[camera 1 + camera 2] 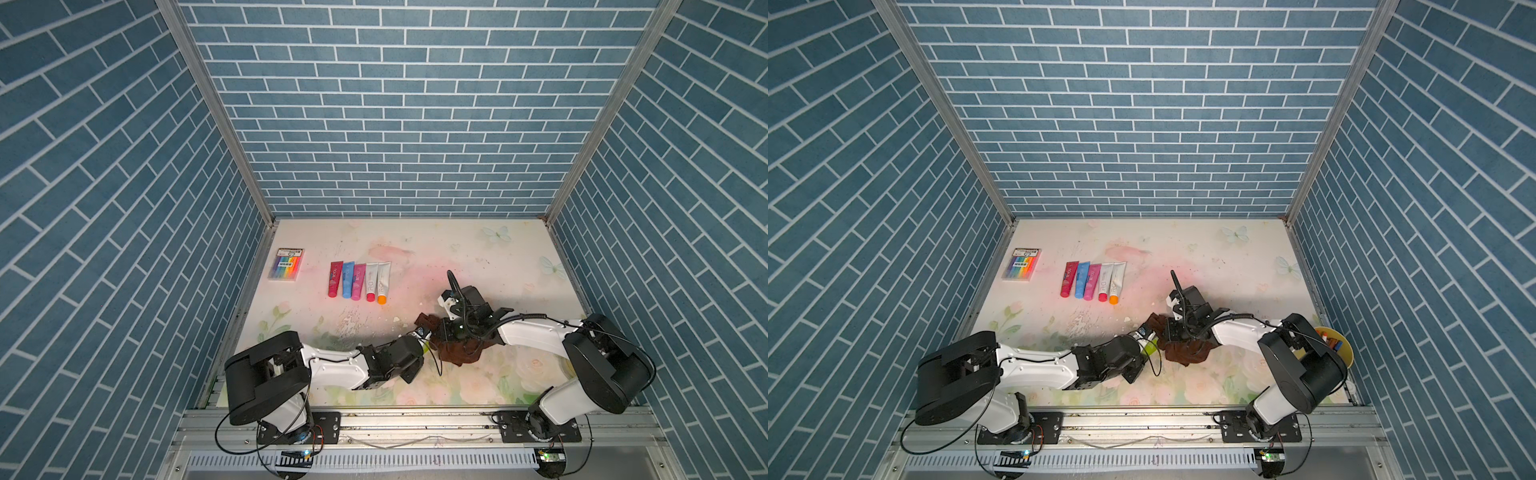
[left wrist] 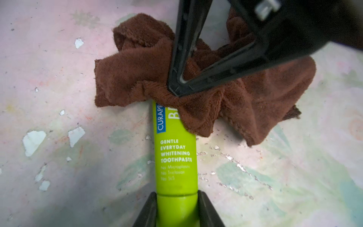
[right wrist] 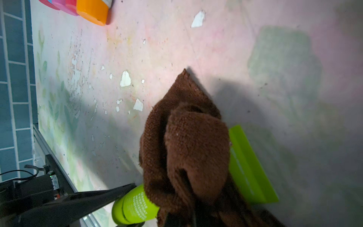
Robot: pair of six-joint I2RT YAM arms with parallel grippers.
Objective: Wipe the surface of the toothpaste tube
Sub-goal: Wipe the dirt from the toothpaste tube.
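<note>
A lime-green toothpaste tube (image 2: 176, 157) lies at the table's front middle, seen in both top views (image 1: 426, 348) (image 1: 1149, 345). My left gripper (image 2: 177, 193) is shut on its cap end, one finger on each side. A crumpled brown cloth (image 2: 137, 74) covers the tube's far half; only the flat crimped end (image 3: 249, 167) sticks out beyond it. My right gripper (image 2: 174, 88) is shut on the cloth and presses it onto the tube from above. In the right wrist view the cloth (image 3: 188, 149) hides most of that gripper's jaws.
Several coloured tubes (image 1: 359, 280) lie in a row at the back left, with a pack of coloured markers (image 1: 286, 264) further left. A yellow bowl (image 1: 1337, 345) sits at the right edge behind the right arm. Blue tiled walls close three sides.
</note>
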